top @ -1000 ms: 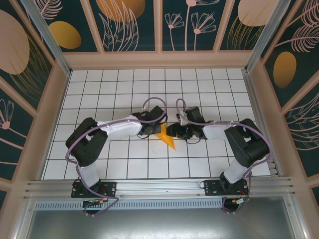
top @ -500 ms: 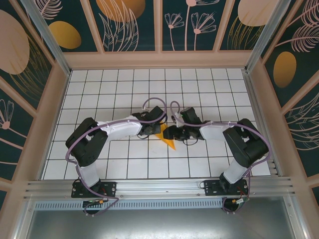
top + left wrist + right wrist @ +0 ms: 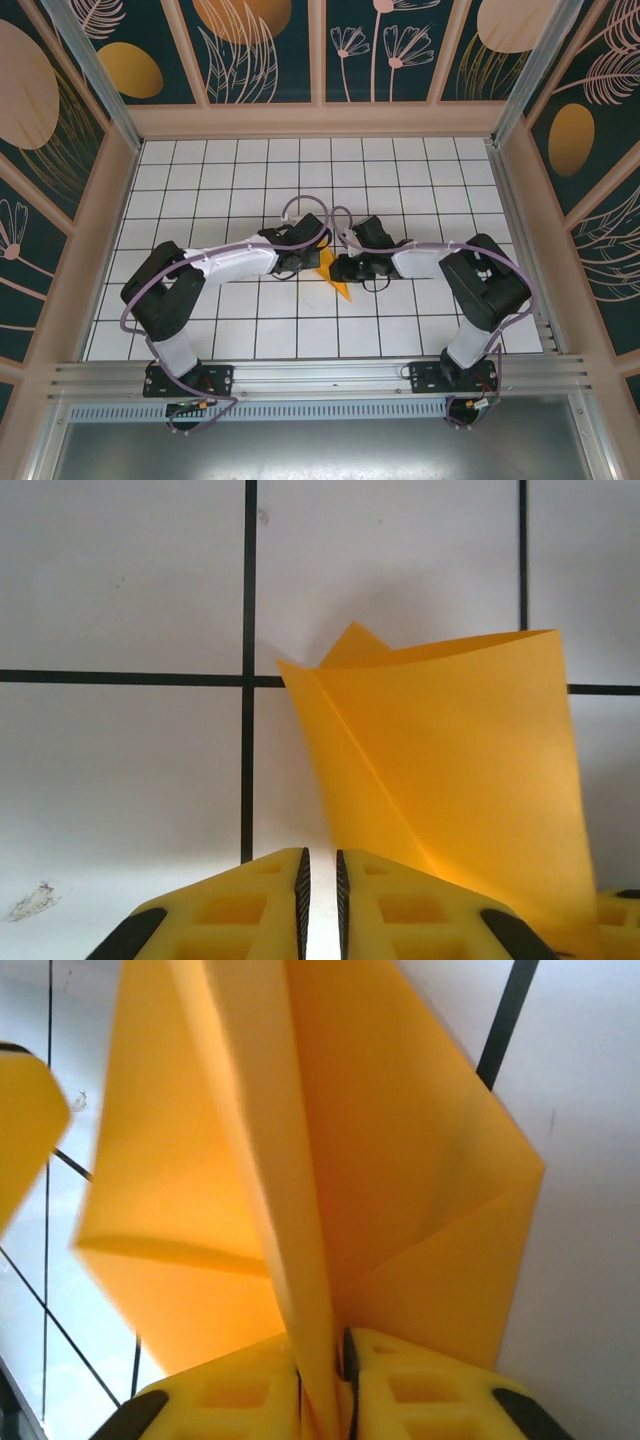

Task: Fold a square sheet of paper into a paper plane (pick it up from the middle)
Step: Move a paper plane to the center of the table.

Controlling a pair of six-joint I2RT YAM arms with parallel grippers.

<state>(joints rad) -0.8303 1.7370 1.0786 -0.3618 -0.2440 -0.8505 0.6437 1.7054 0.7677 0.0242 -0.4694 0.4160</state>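
Paper plane (image 3: 341, 289), long axis near-to-far, tip nearward, tight in right pincer (image 3: 322, 1348); left pincer (image 3: 320, 868) slightly open alongside.

- From above and behind the arm bases we look steeply down on the whole tiled table (image 3: 250, 170) from far off, with the left arm on the left.
- At the left wrist we sit low and close, facing forward past the left gripper (image 3: 320, 865) to the orange-yellow paper (image 3: 470, 750).
- At the right wrist we are nearer still, looking over the right gripper (image 3: 320, 1352) and up the paper's folds.
- All three views share the paper and the tiles around it at mid-table.
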